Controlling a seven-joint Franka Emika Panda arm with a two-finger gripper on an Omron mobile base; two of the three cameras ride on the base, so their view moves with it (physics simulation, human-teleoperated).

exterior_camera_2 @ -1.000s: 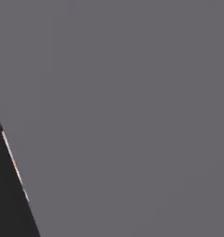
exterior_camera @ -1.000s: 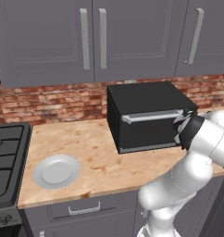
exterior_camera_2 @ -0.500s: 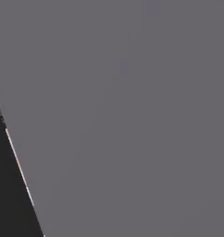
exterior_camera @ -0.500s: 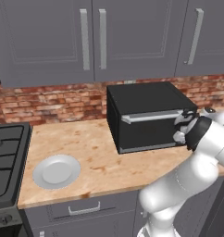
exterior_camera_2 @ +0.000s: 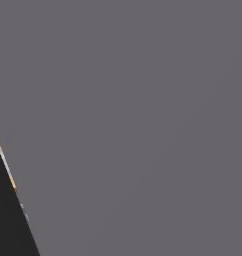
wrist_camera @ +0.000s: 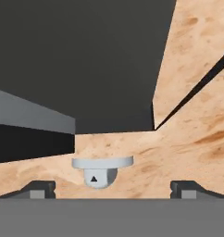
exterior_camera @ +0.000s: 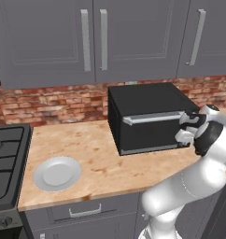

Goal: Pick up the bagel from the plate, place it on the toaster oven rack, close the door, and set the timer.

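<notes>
The black toaster oven (exterior_camera: 147, 100) stands on the wooden counter with its door (exterior_camera: 150, 135) shut and the silver bar handle (exterior_camera: 152, 117) across the top. The rack and the bagel are hidden. At the counter's front left lies the light-grey plate (exterior_camera: 57, 172), with nothing on it. My gripper (exterior_camera: 187, 129) is open at the right end of the oven's front. In the hand view a small grey knob (wrist_camera: 102, 169) with a black triangle mark sits between my wide-apart fingertips (wrist_camera: 38, 190), and the gripper (wrist_camera: 113, 190) is not touching it.
A black stove (exterior_camera: 5, 158) borders the counter on the left. Grey wall cabinets (exterior_camera: 94, 39) hang above a brick backsplash (exterior_camera: 54, 102). A drawer front (exterior_camera: 84, 210) lies below the counter edge. A flat grey panel (exterior_camera_2: 133, 125) stands close in front of the right base camera.
My hand has drawn back a little from the right end of the oven front, and the forearm has swung a little to the right. The jaws stay wide. Oven and plate have not moved.
</notes>
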